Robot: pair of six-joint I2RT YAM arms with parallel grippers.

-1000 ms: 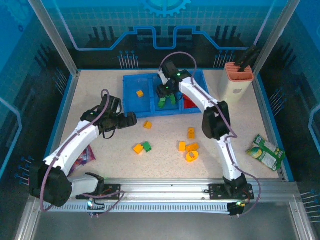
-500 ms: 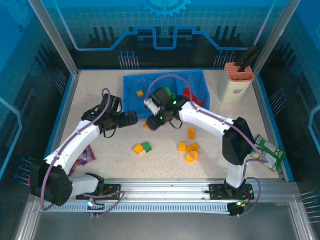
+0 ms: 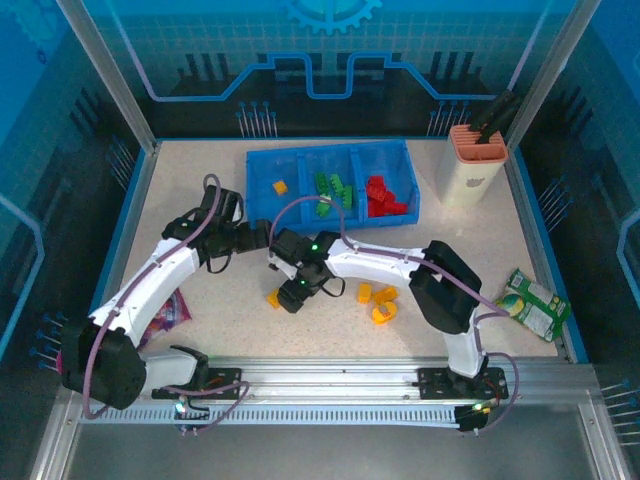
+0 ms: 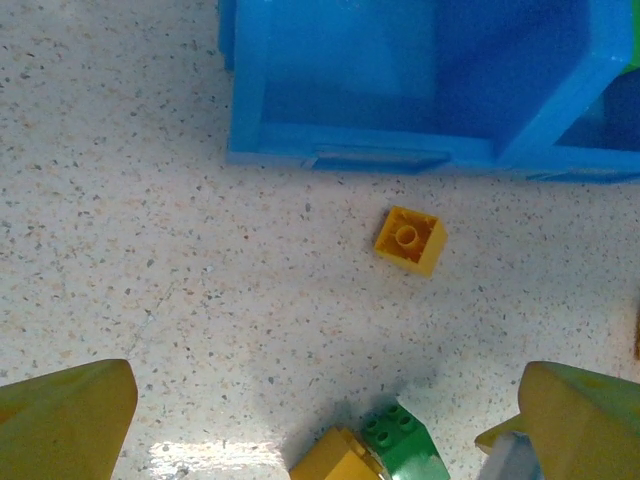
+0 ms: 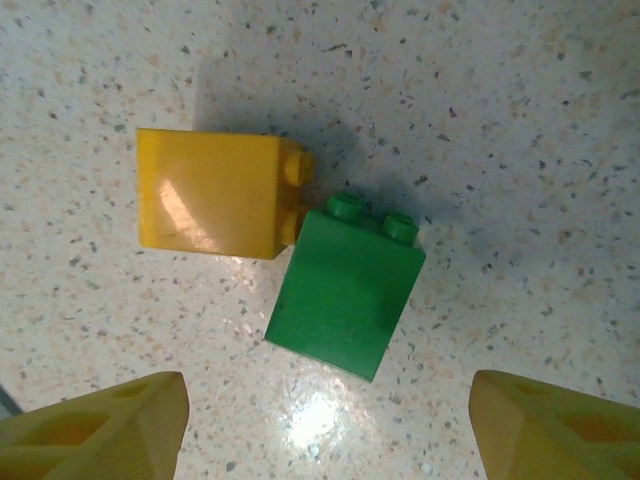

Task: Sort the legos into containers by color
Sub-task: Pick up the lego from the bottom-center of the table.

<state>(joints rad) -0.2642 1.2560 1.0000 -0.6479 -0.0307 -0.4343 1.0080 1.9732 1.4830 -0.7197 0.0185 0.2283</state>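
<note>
Tray point(image 3: 262, 170) sits at the far side of the worktop point(image 3: 480, 250), 3 compartments side by side. L compartment: 1 orange-yellow brick point(image 3: 281, 187). Mid: a heap of green bricks point(image 3: 332, 188). R: a heap of red bricks point(image 3: 385, 195).

Your right tool point(image 5: 330, 430) is over a loose pair on the worktop, in front of the tray: green brick point(image 5: 345, 290) and yellow brick point(image 5: 212, 195), touching at a corner. Both lie on their sides. In the right wrist view green's studs point up and a bit right, long axis the same way. Yellow's studs point right, against the green. Right tool is spread, a finger either side of the pair, pinching nothing.

Your left tool point(image 4: 320, 430) is spread wide too, empty, hovering just in front of the tray's L compartment. Ahead of it a small orange brick point(image 4: 410, 240) sits studs-down, near the tray wall but apart from it, turned corner-on to it.

More yellow-orange bricks point(image 3: 378, 295) lie in a cluster to the right of the pair. Cream holder point(image 3: 470, 175) w/ orange top stands beside the tray's R end; the mark on its front is too small to read. Same for the print on the green snack packet point(image 3: 530, 305) at the R edge.
</note>
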